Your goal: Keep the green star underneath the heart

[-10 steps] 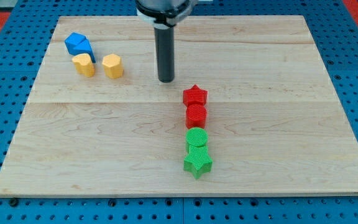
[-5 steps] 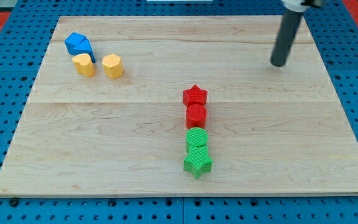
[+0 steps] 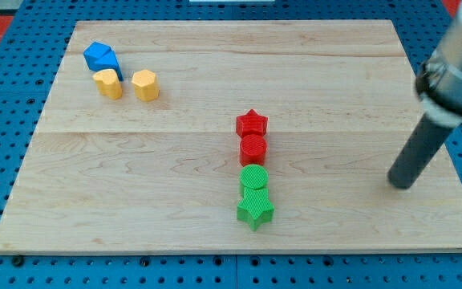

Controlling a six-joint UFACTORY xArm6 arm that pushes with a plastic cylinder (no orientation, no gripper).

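Gripperless rod, nothing held; my tip [image 3: 402, 184] well apart at 3 o'clock of green star [image 3: 255, 210]. Star touching green cylinder [image 3: 253, 178] at 12. Probably light, rigid, slippery; push flat side.

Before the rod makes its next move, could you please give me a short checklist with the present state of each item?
1. My tip clear of all blocks: ok, it sits far to the view's right.
2. Green star on the board: ok.
3. Heart identified: cannot tell; the yellow block by the blue block may be it.
4. Star directly below it: not ok.
5. Green cylinder touching the star: ok.
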